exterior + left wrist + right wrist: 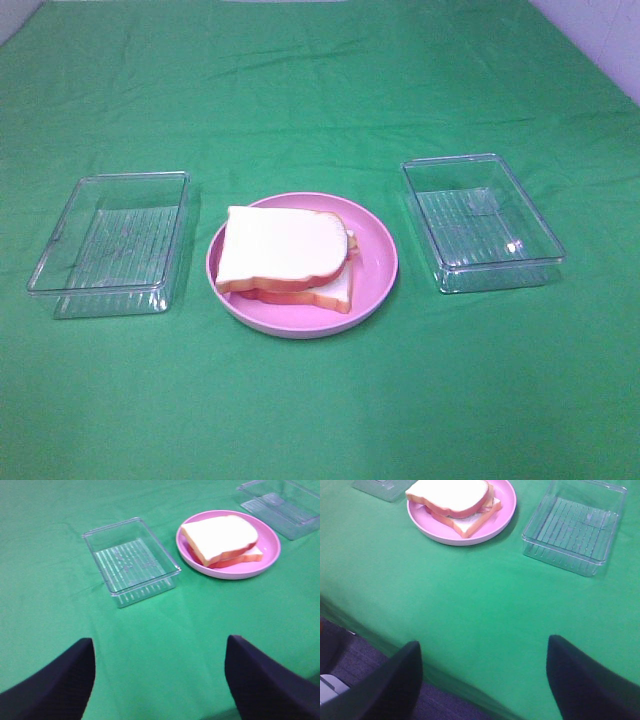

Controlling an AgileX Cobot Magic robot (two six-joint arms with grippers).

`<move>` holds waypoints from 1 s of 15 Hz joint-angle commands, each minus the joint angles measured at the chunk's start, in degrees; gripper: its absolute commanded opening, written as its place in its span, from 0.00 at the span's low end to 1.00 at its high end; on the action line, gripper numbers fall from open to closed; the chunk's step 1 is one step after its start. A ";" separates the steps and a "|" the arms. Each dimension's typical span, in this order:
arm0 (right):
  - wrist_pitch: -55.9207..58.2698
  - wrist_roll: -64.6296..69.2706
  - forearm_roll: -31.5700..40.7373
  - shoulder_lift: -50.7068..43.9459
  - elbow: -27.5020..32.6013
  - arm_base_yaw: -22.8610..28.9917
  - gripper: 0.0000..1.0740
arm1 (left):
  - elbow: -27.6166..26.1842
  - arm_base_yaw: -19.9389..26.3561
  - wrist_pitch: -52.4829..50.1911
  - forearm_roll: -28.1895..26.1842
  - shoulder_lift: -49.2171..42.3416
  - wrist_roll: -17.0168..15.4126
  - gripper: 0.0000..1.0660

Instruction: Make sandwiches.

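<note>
Resting on the pink plate [375, 285], the sandwich [287, 258] sits stacked between two clear plastic trays.

Left tray [112, 240] and right tray [481, 221] flank the plate on the green cloth [320, 400]. Left gripper [160, 680] and right gripper [482, 680] both hang spread wide, holding nothing, well apart from the plate.

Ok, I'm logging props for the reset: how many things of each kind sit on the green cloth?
Clear plastic trays: 2
Round pink plate: 1
Stacked toy sandwich with white bread slices: 1
Total: 4
</note>
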 commanded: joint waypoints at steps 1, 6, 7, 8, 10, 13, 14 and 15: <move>-0.23 -0.69 0.40 -0.69 0.29 -5.50 0.62 | 0.40 7.51 -0.34 -0.34 -1.32 0.00 0.65; -0.23 -0.69 0.40 -7.16 0.29 -17.65 0.62 | 0.40 17.13 -0.34 -0.34 -1.32 0.00 0.65; -0.23 -0.69 0.46 -9.11 0.29 -18.74 0.62 | 0.40 17.36 -0.34 -0.34 -1.32 0.00 0.65; -0.23 -0.69 0.52 -10.83 0.29 -18.79 0.62 | 0.40 17.36 -0.34 -0.34 -1.32 0.00 0.65; -0.23 -0.69 0.69 -11.00 0.29 -18.62 0.62 | 0.40 17.36 -0.34 -0.34 -1.32 0.00 0.65; -0.23 -0.69 0.74 -11.00 0.29 -18.68 0.62 | 0.40 17.36 -0.34 -0.34 -1.32 0.00 0.65; -0.23 -0.69 0.74 -11.00 0.29 -18.68 0.62 | 0.40 17.36 -0.34 -0.34 -1.32 0.00 0.65; -0.23 -0.69 0.74 -11.00 0.29 -18.68 0.62 | 0.40 17.36 -0.34 -0.34 -1.32 0.00 0.65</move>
